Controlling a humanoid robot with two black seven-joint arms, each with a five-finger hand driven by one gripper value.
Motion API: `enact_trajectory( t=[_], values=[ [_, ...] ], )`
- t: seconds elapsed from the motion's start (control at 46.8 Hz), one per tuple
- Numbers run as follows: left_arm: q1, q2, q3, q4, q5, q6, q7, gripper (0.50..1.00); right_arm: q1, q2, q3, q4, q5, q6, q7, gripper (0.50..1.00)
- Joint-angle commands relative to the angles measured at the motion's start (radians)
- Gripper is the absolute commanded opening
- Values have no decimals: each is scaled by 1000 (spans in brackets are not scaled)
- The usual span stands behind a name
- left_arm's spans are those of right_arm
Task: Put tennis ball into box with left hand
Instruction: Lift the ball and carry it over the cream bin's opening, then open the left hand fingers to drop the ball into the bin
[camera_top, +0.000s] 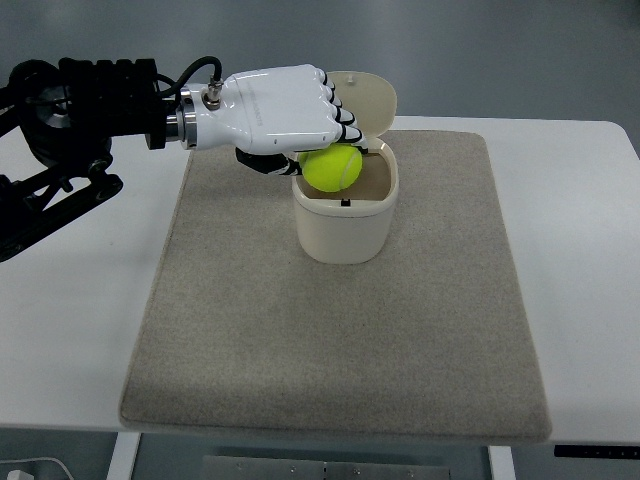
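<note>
The left hand reaches in from the left edge, its white back turned up toward the camera, and its fingers are curled down around a yellow-green tennis ball. The ball sits at the far left of the mouth of a cream box, over the opening and level with the rim. Its upper part is hidden under the knuckles, and the dark thumb is in plain sight beneath the palm. The box lid stands open on the far side, its left part covered by the hand. The box's inside is shadowed and its floor cannot be made out. The box stands on a grey-brown mat lying on a white table. The dark arm behind the hand is cut off at the left edge.
</note>
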Motion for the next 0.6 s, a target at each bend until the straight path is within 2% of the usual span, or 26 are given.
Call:
enact_trajectory(
  t=[0.0,0.577],
  values=[
    [0,-15,2,25,0,0,0,500,0,0,0,1,0,0,0,938],
    [9,-73,12,114,0,3,3,500,0,0,0,1,0,0,0,940]
  ],
)
